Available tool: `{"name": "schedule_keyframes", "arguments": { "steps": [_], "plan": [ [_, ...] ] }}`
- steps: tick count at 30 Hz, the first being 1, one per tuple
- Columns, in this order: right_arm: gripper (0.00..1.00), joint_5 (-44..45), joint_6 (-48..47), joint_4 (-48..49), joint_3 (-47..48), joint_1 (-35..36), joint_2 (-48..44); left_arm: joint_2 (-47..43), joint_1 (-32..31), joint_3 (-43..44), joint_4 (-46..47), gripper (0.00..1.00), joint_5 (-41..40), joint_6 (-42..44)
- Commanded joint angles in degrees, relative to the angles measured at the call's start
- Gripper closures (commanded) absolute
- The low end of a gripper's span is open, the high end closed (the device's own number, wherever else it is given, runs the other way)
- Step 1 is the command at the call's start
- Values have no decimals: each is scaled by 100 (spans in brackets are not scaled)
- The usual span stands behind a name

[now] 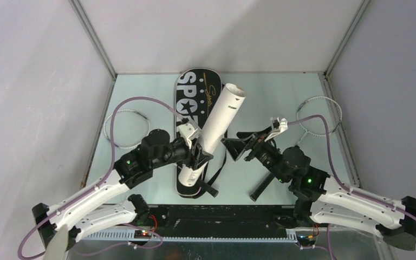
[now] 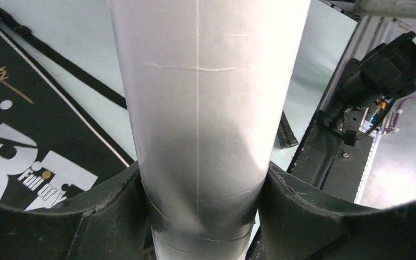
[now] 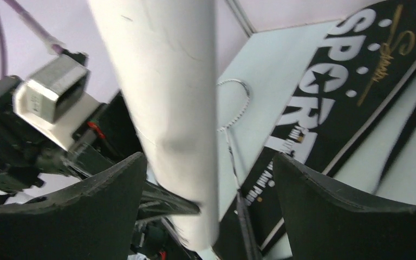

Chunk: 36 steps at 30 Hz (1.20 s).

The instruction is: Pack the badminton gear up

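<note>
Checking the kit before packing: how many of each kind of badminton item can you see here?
Rackets: 2
White tube: 1
Black bag: 1
Total: 4

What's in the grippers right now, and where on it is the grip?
The left gripper clamps the white tube near its lower end. The right gripper is open and holds nothing.

Left hand (image 1: 199, 154) tight around the tube (image 1: 223, 111); right hand (image 1: 237, 147) just beside, fingers (image 3: 81, 216) wide apart.
</note>
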Motion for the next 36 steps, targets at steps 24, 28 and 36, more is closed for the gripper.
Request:
{"name": "schedule_keyframes", "arguments": {
  "steps": [24, 28, 36],
  "plan": [
    [51, -2336, -111, -2926, -404, -4895, 1215, -1996, 5, -151, -1108, 60, -1043, 1266],
    [58, -2541, -98, -2762, -308, -5526, 1924, -1868, 5, -122, -1207, 60, -878, 1300],
    [61, -2140, 224, -2762, 259, -5768, 3084, -1828, 0, -136, -1210, 60, -639, 1305]
  ]
}}
